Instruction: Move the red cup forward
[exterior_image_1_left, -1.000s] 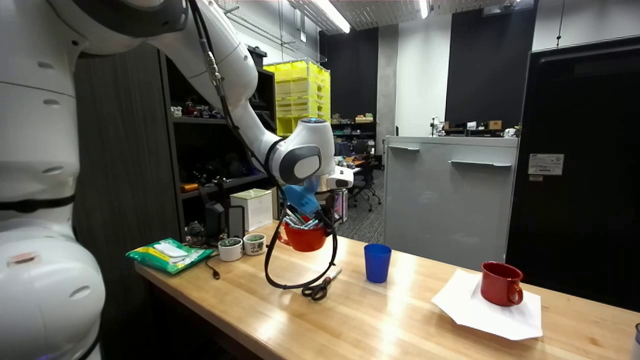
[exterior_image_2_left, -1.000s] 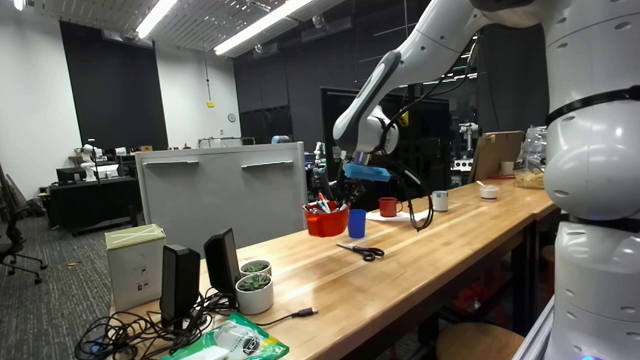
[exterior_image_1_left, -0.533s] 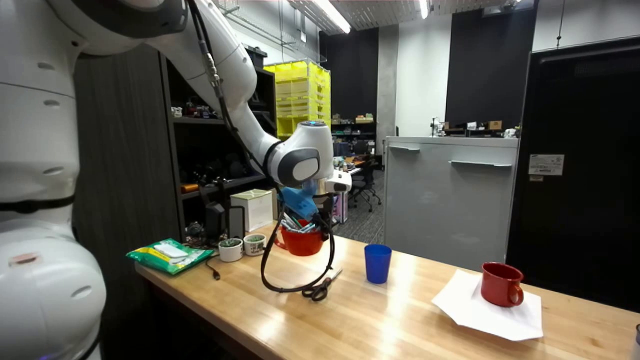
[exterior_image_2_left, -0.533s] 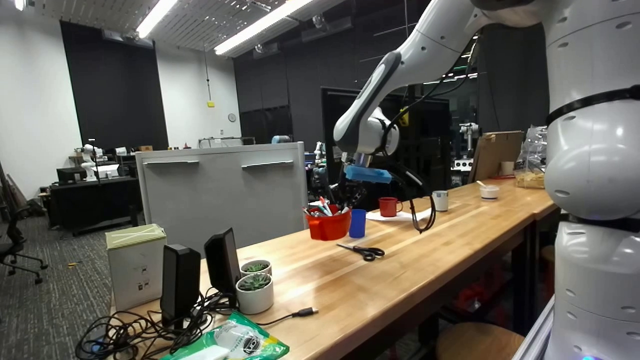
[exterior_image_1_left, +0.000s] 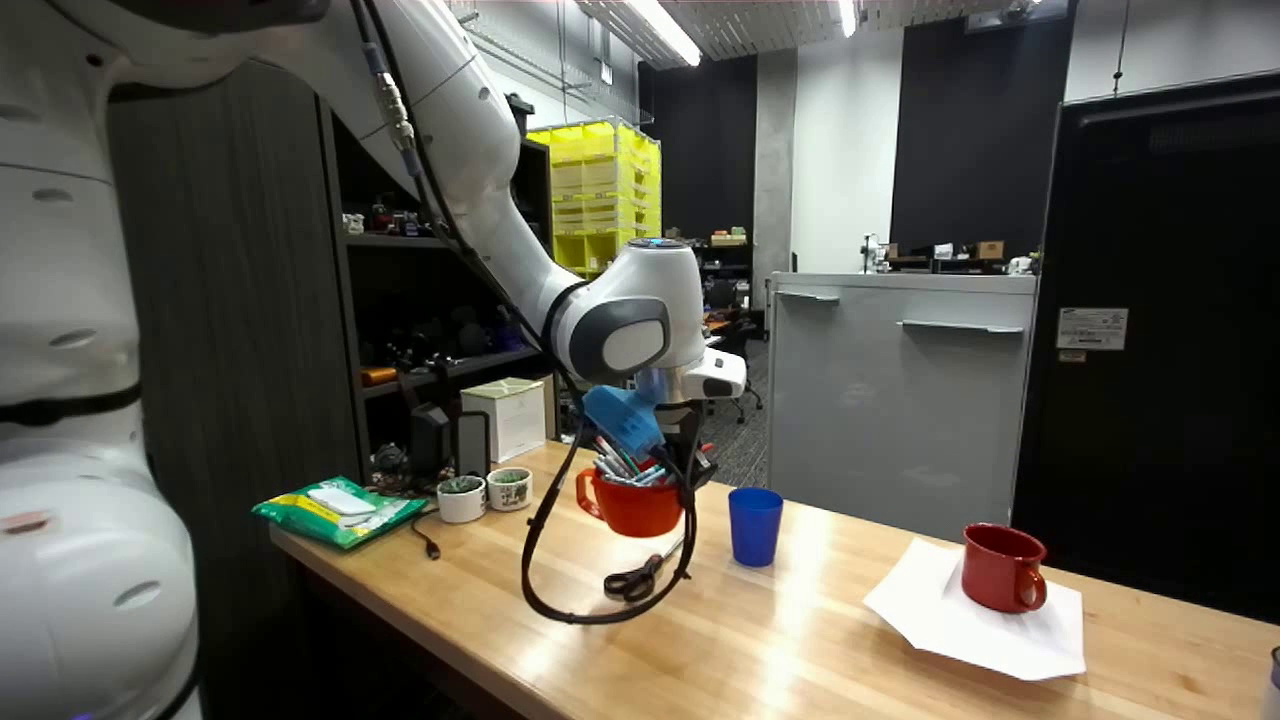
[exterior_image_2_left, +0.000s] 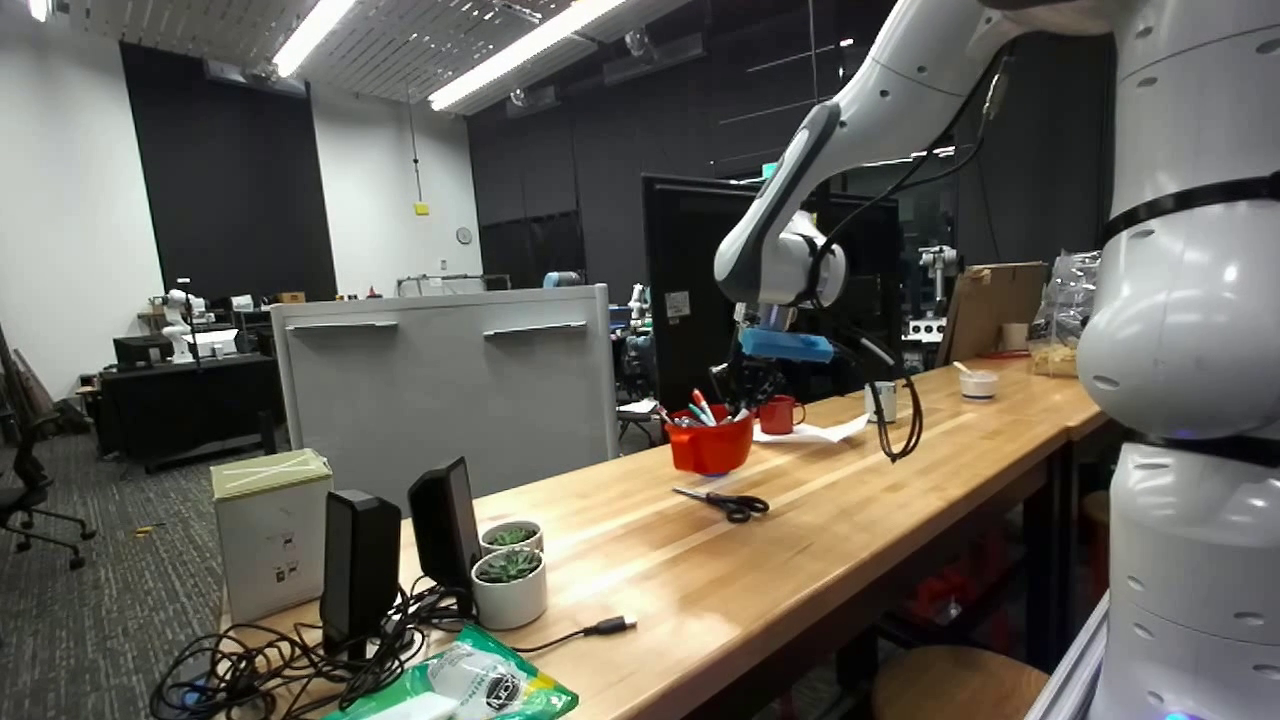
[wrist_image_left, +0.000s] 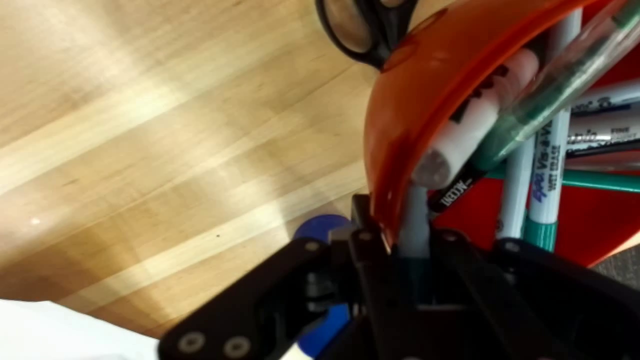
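Note:
The red cup (exterior_image_1_left: 637, 510) is a wide, squat red container with a loop handle on its side and several markers inside. It also shows in an exterior view (exterior_image_2_left: 712, 452) and at the right of the wrist view (wrist_image_left: 400, 115). My gripper (wrist_image_left: 395, 225) is shut on the cup's rim, with a marker also between the fingers. The cup hangs upright above the table, over the scissors' side and close to the blue tumbler (exterior_image_1_left: 755, 527). The fingertips are partly hidden by the cable in an exterior view (exterior_image_1_left: 690, 465).
Black scissors (exterior_image_2_left: 730, 503) lie on the table (exterior_image_2_left: 640, 560) below the cup. A darker red mug (exterior_image_1_left: 1000, 568) stands on white paper (exterior_image_1_left: 930, 610). Two small plant pots (exterior_image_1_left: 461, 500), speakers (exterior_image_2_left: 358, 570) and a green packet (exterior_image_1_left: 340, 510) are at the other end. A cable loop hangs below my wrist.
The gripper and the held red cup have moved along the table toward the blue tumbler and red mug, and sit slightly lower. The tumbler is now mostly behind the cup in an exterior view.

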